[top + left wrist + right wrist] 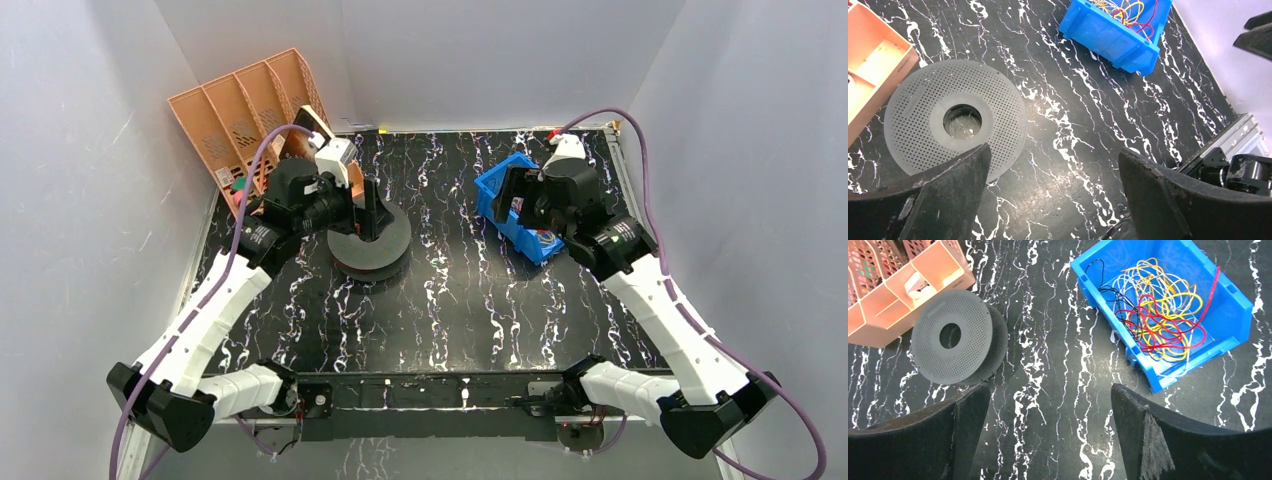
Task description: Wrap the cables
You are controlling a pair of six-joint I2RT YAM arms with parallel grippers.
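The thin red cables (1168,326) lie tangled with yellow, white and black wires inside the blue bin (1235,307). They also show in the left wrist view (1144,21). The perforated grey spool (370,248) lies flat on the table, left of centre, with no wire on it (955,117) (955,342). My left gripper (370,215) hovers over the spool, open and empty (1055,155). My right gripper (515,198) hangs at the bin's (500,185) near-left side, open and empty (1050,390).
An orange slotted organizer (250,110) leans at the back left, just behind the spool (908,285). The black marbled table (450,300) has a metal rail at its near edge. White walls close in on three sides.
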